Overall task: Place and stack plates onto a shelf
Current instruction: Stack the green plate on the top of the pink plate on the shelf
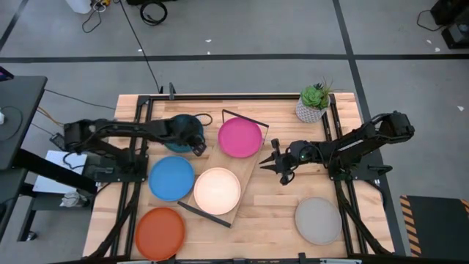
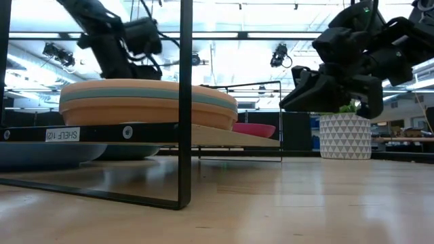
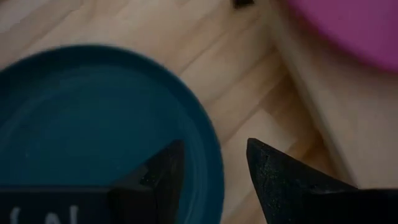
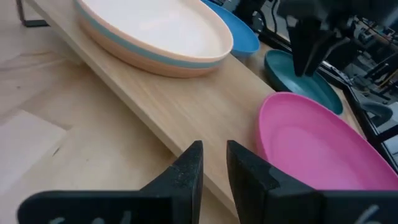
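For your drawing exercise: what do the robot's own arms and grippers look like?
Both arms are dark, jointed metal. The left gripper and right gripper each end in two matte black, wedge-shaped fingers. The right arm shows a small green light near its wrist.

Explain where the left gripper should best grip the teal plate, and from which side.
Probably the raised rim of the teal plate nearest the shelf, from above: it lies flat on the table, and the left gripper already straddles that rim.
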Available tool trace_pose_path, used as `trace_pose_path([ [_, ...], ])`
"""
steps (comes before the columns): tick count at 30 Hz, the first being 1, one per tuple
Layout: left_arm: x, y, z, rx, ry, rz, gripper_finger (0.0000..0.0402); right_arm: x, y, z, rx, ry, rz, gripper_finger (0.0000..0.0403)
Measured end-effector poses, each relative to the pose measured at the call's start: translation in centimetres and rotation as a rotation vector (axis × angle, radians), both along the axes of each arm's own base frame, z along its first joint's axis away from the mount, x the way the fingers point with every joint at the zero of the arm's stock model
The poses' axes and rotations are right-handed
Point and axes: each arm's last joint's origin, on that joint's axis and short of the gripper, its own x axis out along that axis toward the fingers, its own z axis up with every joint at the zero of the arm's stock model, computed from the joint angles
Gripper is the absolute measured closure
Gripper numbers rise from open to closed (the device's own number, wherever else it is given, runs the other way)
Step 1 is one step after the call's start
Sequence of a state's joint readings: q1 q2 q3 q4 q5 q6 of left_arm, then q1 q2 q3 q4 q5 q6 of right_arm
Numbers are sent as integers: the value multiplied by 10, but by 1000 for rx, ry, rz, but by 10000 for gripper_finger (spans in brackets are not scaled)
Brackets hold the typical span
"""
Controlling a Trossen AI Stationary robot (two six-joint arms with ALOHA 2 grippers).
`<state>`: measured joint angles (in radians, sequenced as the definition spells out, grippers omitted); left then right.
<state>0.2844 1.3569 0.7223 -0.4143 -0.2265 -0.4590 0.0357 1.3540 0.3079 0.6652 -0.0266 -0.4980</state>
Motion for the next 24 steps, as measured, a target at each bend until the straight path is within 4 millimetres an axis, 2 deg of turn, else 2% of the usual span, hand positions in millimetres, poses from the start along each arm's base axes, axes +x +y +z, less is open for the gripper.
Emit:
trace_pose_path([
  [7, 17, 5, -25, -17, 146, -38, 197, 0, 1, -1, 21, 5, 15, 325],
  [13, 18, 7, -43, 15, 274, -44, 212, -1, 2, -1, 43, 8, 45, 325],
  [16, 17, 6, -45, 10, 287, -48, 245, -1, 2, -1, 43, 10, 45, 325],
  [20, 17, 5, -44, 6, 296, -53, 328, -1, 2, -1, 49, 14, 43, 325],
  [22, 18, 5, -40, -4, 321, -55, 374, -2, 2, -3, 50, 20, 43, 325],
  [24, 22, 6, -28, -15, 348, -60, 384, -4, 2, -5, 50, 27, 41, 325],
])
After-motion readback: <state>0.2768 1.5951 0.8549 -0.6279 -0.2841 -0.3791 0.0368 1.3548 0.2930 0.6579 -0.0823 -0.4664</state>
